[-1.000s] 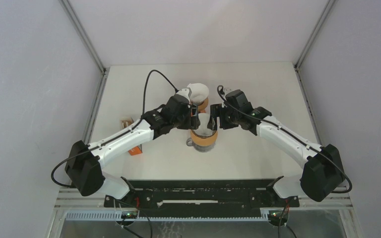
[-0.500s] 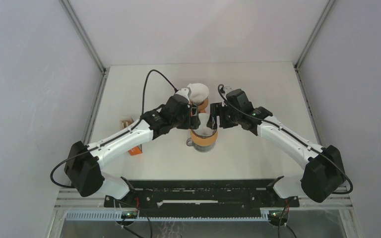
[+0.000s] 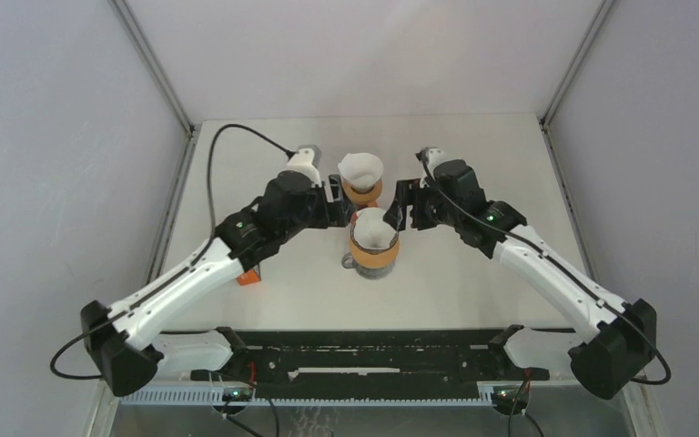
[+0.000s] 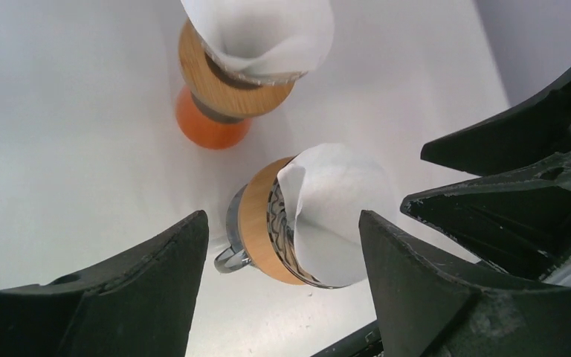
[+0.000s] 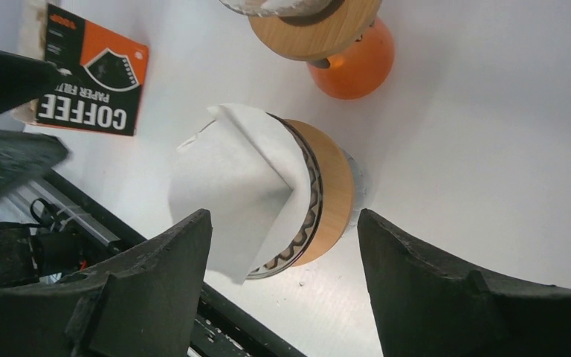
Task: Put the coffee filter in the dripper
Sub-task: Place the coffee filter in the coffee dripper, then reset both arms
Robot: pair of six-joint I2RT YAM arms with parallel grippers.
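A white paper coffee filter (image 4: pixel 334 201) sits in the mouth of the near dripper (image 4: pixel 256 223), a metal-mesh cone with a wooden collar that stands on the white table (image 3: pixel 473 155). Much of the paper rises above the rim, and one side is folded inward rather than lying flat against the mesh. How deep its point reaches is hidden by the paper itself. The left gripper (image 4: pixel 282 223) and the right gripper (image 5: pixel 282 219) hang on either side of the dripper, each with its fingers spread wide and nothing between them. Neither touches the paper. The overhead view blurs the fingertips into dark shapes beside the rim. Just behind, a second dripper (image 4: pixel 201 74) with its own filter (image 4: pixel 260 30) stands on an orange base (image 4: pixel 208 126). The frame edge cuts off its top in both wrist views. Off to the left, an orange-and-black box of coffee filters (image 5: pixel 89 74) lies on the table. The right wrist camera sees part of its label, while from above the left arm covers all but one corner.
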